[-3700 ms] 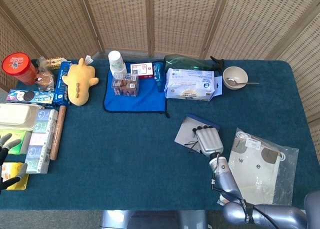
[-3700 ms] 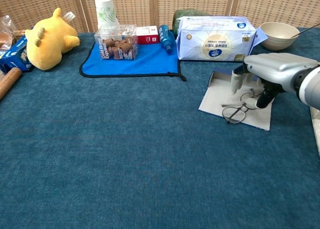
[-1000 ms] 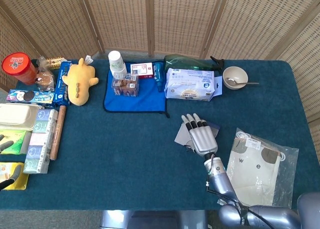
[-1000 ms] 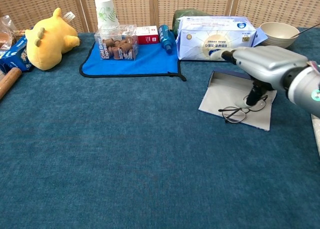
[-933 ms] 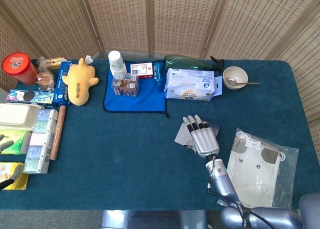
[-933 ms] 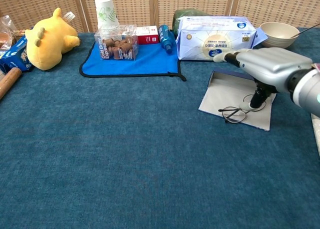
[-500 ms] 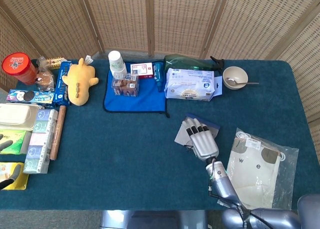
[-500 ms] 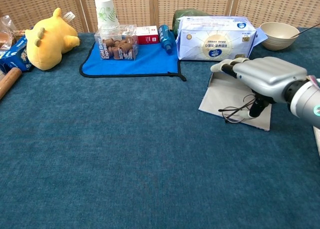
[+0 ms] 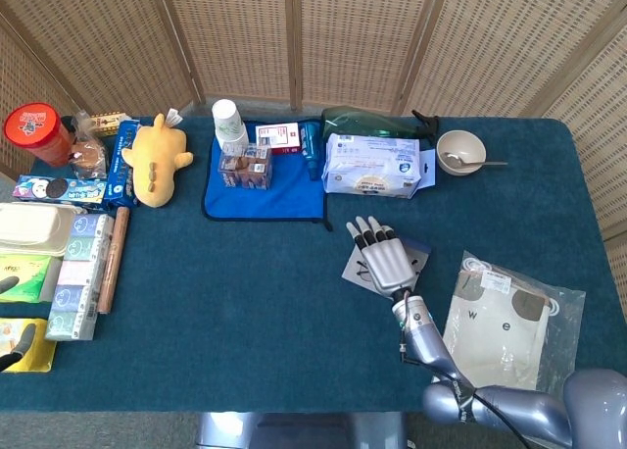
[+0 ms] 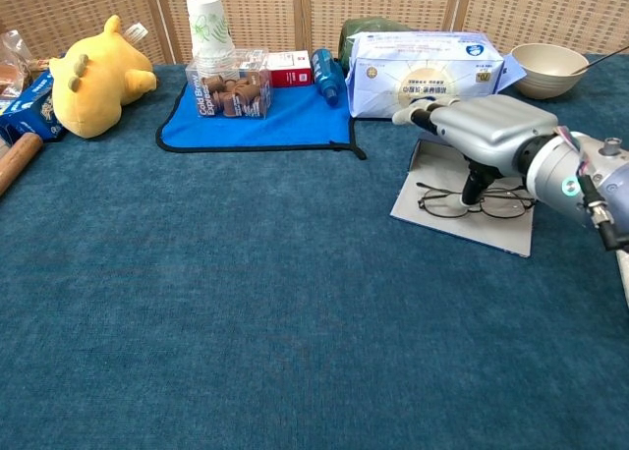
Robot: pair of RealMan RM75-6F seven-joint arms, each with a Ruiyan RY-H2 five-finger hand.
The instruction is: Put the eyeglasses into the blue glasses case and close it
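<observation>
One thumb of the right hand [image 10: 482, 131] touches the eyeglasses [image 10: 476, 203] on the open case [image 10: 432, 173]; fingers spread, gripping nothing. Pressing down could skid the thin frame off the case's edge.

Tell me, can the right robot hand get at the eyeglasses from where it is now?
Probably yes. The right robot hand hovers directly over the eyeglasses, a fingertip reaching down at the bridge. They lie flat on the open case, nothing in between.

Thin wire-framed eyeglasses [image 10: 470, 203] lie on the open grey-lined glasses case [image 10: 437, 190], under the silver right hand [image 10: 479, 128]. Behind stands a white tissue pack [image 10: 425, 74], a beige bowl [image 10: 549, 68] to its right.
</observation>
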